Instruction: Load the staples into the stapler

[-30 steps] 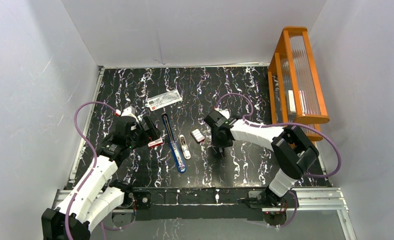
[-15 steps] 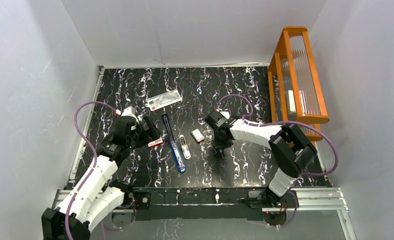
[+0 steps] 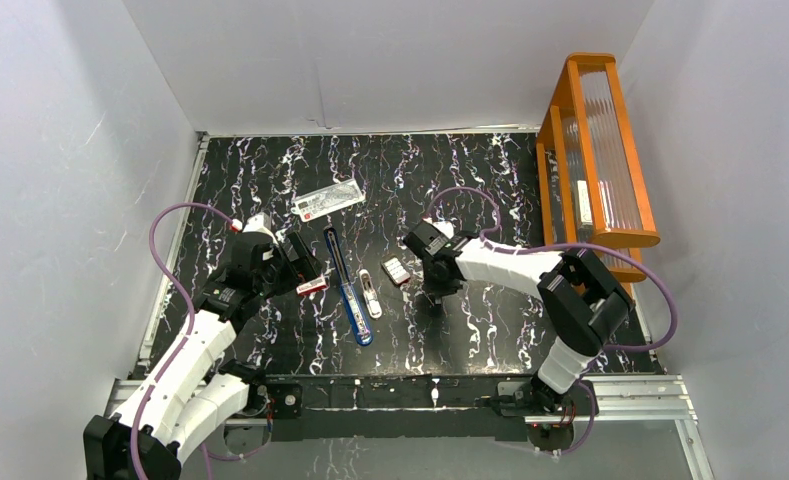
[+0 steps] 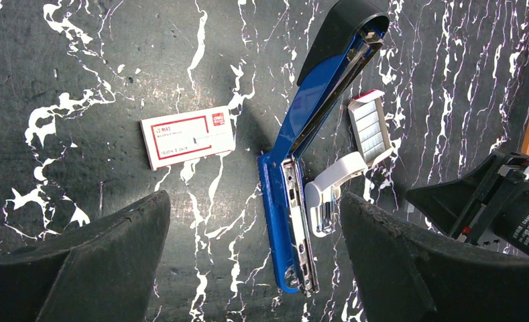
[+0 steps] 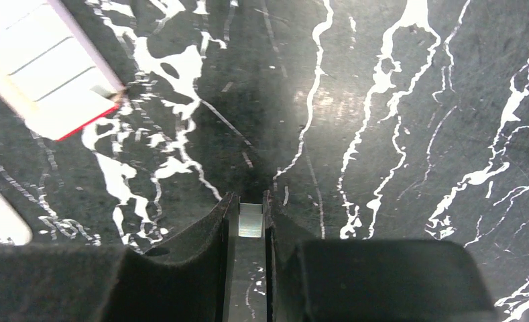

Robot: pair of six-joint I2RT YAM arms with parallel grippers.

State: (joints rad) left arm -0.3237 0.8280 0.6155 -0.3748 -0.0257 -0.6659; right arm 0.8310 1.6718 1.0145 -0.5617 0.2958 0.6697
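The blue stapler point(image 3: 348, 285) lies hinged wide open on the black marbled table, its silver rail point(image 4: 296, 228) facing up. My right gripper point(image 3: 436, 302) points down at the table right of it, shut on a short silvery strip of staples point(image 5: 251, 220) pinched between its fingertips. The staples' white tray point(image 3: 397, 271) with a red edge point(image 5: 47, 80) lies just left of that gripper. The red-and-white sleeve point(image 4: 188, 136) lies left of the stapler. My left gripper point(image 4: 253, 201) hovers open left of the stapler, holding nothing.
A white plastic piece point(image 4: 328, 194) rests against the stapler's right side. A flat clear packet point(image 3: 328, 199) with a white-and-red label lies farther back. An orange rack point(image 3: 595, 160) stands along the right edge. Metal rails point(image 3: 420, 390) run along the near edge.
My right gripper's jaws have narrowed onto the strip of staples, and its wrist has shifted slightly left. The left arm has not moved.
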